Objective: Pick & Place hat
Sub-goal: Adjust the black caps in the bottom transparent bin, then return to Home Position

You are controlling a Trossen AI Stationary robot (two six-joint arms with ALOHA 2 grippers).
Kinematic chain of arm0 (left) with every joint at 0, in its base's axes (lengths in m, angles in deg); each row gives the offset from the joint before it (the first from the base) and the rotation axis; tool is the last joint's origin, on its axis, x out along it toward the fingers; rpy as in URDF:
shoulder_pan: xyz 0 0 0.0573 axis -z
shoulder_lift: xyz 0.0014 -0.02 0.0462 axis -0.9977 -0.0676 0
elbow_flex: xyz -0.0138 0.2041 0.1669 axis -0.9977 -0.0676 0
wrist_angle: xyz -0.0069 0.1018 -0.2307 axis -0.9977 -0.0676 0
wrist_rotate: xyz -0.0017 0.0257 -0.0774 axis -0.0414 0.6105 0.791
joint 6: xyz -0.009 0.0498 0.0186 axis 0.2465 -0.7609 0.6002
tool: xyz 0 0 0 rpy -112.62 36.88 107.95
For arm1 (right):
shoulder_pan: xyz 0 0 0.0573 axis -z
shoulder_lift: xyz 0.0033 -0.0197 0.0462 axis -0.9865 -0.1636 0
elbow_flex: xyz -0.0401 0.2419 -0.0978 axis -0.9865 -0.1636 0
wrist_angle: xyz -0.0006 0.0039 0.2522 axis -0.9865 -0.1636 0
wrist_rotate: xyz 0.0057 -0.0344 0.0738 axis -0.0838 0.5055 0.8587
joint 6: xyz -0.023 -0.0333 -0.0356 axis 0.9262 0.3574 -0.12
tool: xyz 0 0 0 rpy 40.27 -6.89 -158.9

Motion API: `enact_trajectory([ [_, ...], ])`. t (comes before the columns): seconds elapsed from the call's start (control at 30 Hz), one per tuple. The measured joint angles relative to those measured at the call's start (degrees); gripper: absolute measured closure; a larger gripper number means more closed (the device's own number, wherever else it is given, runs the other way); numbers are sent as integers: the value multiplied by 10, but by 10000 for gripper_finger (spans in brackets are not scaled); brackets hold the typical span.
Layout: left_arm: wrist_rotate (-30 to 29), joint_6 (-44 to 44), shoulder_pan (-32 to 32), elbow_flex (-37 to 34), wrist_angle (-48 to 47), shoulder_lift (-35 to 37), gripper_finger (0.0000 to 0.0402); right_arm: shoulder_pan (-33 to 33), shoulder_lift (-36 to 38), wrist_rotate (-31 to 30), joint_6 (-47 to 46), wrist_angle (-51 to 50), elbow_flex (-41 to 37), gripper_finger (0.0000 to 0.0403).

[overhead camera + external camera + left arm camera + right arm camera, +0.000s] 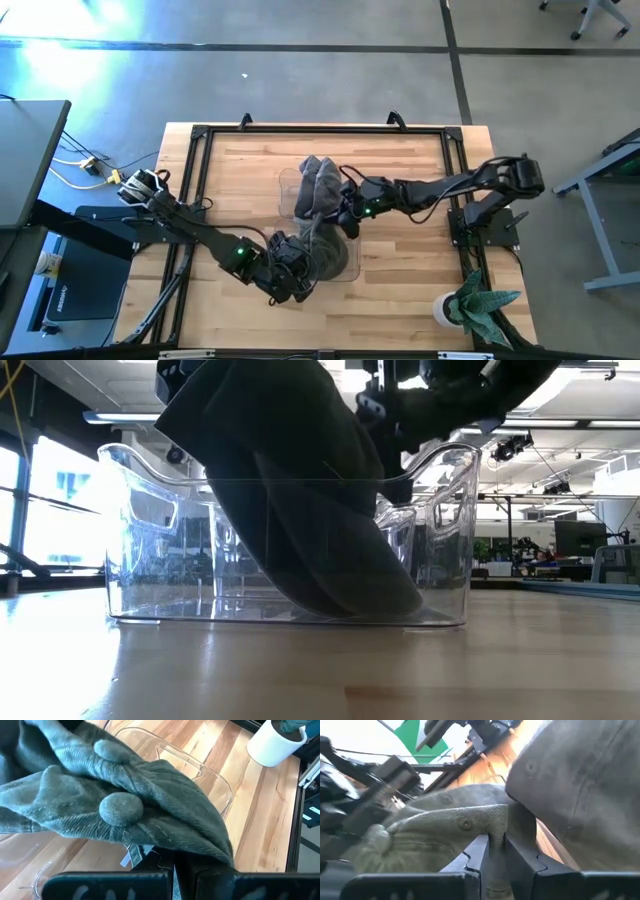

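Note:
A grey-green hat (325, 215) hangs partly inside a clear plastic bin (287, 186) at the table's middle. In the low view the hat (300, 510) slants down into the bin (140, 560), and its lower end (350, 598) rests on the bin's floor. My left gripper (292, 272) is shut at the hat's near end. My right gripper (348, 207) comes from the right and is part open around the hat's upper part. The hat's top button (121, 809) shows in the left wrist view. My left gripper (179, 867) is shut under the hat's edge (200, 847), slanting down from the table's near left. The cloth drapes over the fingertips and hides the exact place of contact. The hat spreads slack away from the fingers, over the bin. My right gripper (495, 852) has a folded piece of the hat with an eyelet (492, 827) between its two fingers. The fingers come nearly level from the table's right. That part of the hat is above the bin's rim while the rest sags down.
A white pot with a green plant (455, 308) stands at the near right of the table, also seen as the pot (275, 742) in the left wrist view. Black frame rails (320, 130) run around the wooden table top.

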Motion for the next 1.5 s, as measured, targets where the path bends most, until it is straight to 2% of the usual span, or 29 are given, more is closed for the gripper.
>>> enact_trajectory([
  [0.13, 0, -1, 0, 0, 0, 0, 401, 0, -10, 5, 4, 10, 0, 350],
  [0.37, -4, 2, 10, 0, -42, 12, 402, 0, 46, 40, 14, 9, 0, 350],
  [0.47, -4, 3, 13, 12, -72, 18, 401, -2, 69, 48, 10, -26, 1, 350],
  [0.53, 1, 2, 17, 17, -110, 18, 402, -9, 73, 22, -7, -71, 1, 350],
  [0.67, 14, 1, 23, 27, -129, 26, 402, -21, 51, -23, -19, -115, -1, 350],
  [0.83, 28, 1, 33, 25, -124, 23, 402, -30, -1, -29, -29, -73, 0, 350],
  [1.0, 26, 6, 39, 25, -131, 20, 402, -25, -2, -23, -21, -80, 0, 350],
  [1.23, 20, 35, 41, 25, -183, 47, 402, -15, 86, -21, 4, -207, -1, 350],
  [1.5, 17, 23, 29, 25, -135, 104, 402, -38, 262, 12, 65, -310, -1, 350],
])
